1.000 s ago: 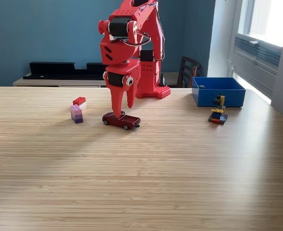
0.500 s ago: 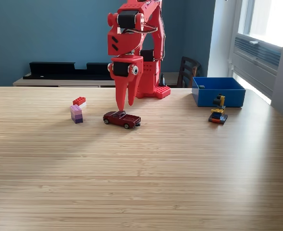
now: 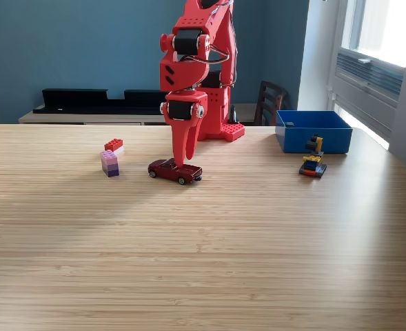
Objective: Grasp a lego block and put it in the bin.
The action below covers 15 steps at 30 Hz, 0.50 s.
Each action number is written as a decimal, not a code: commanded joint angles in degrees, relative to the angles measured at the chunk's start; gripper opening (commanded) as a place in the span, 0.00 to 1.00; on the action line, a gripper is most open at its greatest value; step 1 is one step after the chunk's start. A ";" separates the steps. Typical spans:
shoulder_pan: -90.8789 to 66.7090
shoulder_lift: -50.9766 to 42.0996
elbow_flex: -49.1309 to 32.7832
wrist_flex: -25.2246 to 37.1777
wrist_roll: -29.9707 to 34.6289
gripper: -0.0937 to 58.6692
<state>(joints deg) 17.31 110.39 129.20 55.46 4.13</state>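
A pink-and-purple lego block stack [image 3: 109,163] stands on the wooden table [image 3: 203,248], left of centre in the exterior view. Just behind it lies a small red-and-white lego block [image 3: 114,145]. At the right, a mixed yellow, black, blue and red lego stack [image 3: 313,163] stands just in front of the blue bin [image 3: 313,132]. My red gripper [image 3: 180,162] points straight down, its tip at the roof of a dark red toy car [image 3: 175,171]. The fingers are partly open. The gripper is well to the right of the purple stack.
The arm's red base [image 3: 216,129] sits at the table's far edge, left of the bin. A dark chair [image 3: 270,102] and a low black shelf [image 3: 85,100] stand behind the table. A window is at the far right.
The gripper shifted a little to the right, lifted, then came down again over the car. Its fingers stayed apart. No block has moved.
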 commanded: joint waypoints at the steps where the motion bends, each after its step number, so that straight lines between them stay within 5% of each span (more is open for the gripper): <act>1: 0.18 3.43 -0.97 -0.44 -2.99 0.40; 15: 2.72 2.72 1.67 -6.59 -1.49 0.51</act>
<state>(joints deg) 19.42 110.39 130.96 50.62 1.67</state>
